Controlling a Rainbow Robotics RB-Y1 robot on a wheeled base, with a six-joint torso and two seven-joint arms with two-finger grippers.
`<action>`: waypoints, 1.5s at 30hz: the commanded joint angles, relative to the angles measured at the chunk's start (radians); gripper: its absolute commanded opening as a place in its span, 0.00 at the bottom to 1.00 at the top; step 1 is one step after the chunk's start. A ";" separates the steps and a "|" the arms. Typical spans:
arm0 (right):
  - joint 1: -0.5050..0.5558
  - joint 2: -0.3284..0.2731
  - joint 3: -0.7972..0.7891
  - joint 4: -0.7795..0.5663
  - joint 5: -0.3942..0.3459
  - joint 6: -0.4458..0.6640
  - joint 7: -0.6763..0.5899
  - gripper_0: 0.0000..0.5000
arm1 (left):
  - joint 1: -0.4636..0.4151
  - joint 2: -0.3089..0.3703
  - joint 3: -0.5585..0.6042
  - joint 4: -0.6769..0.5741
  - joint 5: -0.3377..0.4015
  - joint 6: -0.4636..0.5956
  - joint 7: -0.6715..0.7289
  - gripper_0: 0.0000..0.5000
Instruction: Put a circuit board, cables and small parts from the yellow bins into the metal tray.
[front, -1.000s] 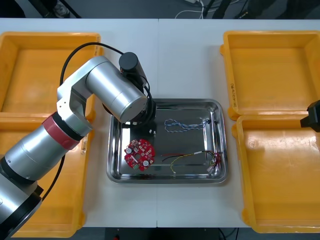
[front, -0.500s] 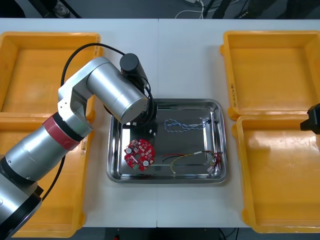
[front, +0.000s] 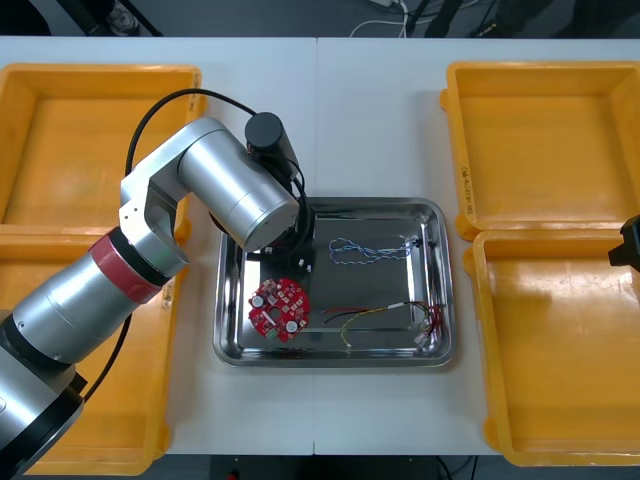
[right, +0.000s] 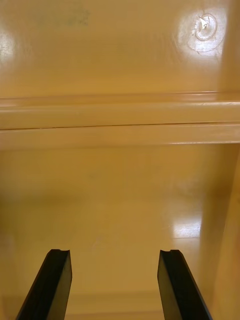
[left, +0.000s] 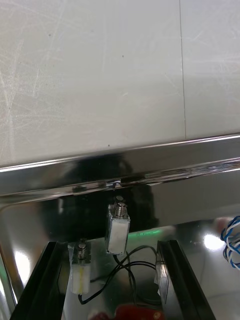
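Surface: a light table (front: 380, 120) with a seam (front: 317, 110) running from the far edge to the near edge through its middle. In the left wrist view its top is seen to be finely scratched. Four yellow bins (front: 100, 72) are set on it, two at each side. The metal tray (front: 332, 358) is placed between them, bare and shiny inside, with lamps mirrored in its floor.

Room: beyond the far edge of the table a dark floor (front: 250, 15) is seen, with cables lying on it.

Tray contents: the circuit board (front: 280, 308), round and red, lies at the near left of the tray. The blue and white cable (front: 365, 250) lies toward the far right. The red and yellow cable (front: 390, 315) lies along the near right. Small metal parts (left: 117, 227) with white bodies and black leads (left: 125, 262) rest on the tray floor near the far left corner, just inside the rim.

Left arm (front: 240, 195): reached over the far left corner of the tray. The left gripper (left: 112, 243) is held low over the tray floor, fingers spread. Three small parts are seen between them, one close beside each finger and one in the middle. Whether either finger touches a part cannot be told.

Right gripper (right: 114, 252): parked at the right edge of the table, over the two right bins where their rims meet. Its fingers are spread wide, with nothing between them but glossy bin floor.
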 joint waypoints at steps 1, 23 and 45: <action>0.029 -0.043 -0.031 0.002 0.016 -0.026 0.055 1.00 | 0.012 -0.006 0.003 -0.069 0.003 0.048 0.016 1.00; 0.069 -0.041 -0.051 -0.003 -0.015 -0.112 0.068 1.00 | -0.024 0.197 0.279 -0.286 0.303 0.379 -0.028 1.00; 0.074 -0.038 -0.052 -0.003 -0.041 -0.104 0.067 1.00 | 0.084 0.425 0.549 -0.303 0.446 0.444 -0.232 1.00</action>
